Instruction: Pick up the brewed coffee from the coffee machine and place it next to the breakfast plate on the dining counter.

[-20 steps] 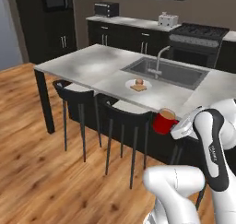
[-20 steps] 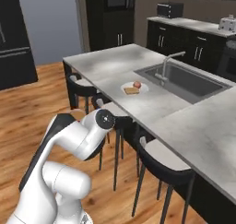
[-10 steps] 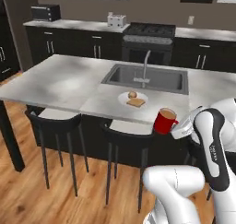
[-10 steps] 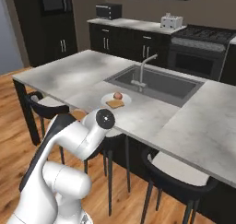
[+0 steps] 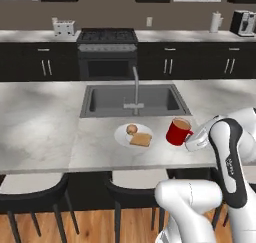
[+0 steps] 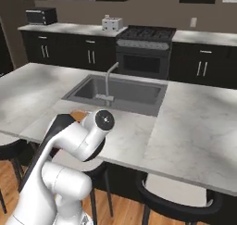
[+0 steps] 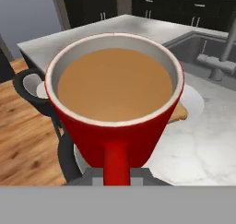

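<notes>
While the white robot arm with dark joints rises at the near edge, the long white-grey marble dining counter stretches across the room before it, with dark stools tucked under its near side. Behind it runs the marble worktop over dark cabinets, which carries a black stove, a white toaster, a white paper towel roll and, at the far right end, the boxy black and silver coffee machine. A grey built-in sink with a curved faucet sits in the middle of the counter. Just in front of the sink lies the round white breakfast plate with a slice of toast and a small round brown item. Still short of the plate, on its near side, is the small red mug of light brown coffee, in the air just off the counter's near edge. The gripper is clenched on the mug's red handle, and the mug stays upright with the liquid level.
</notes>
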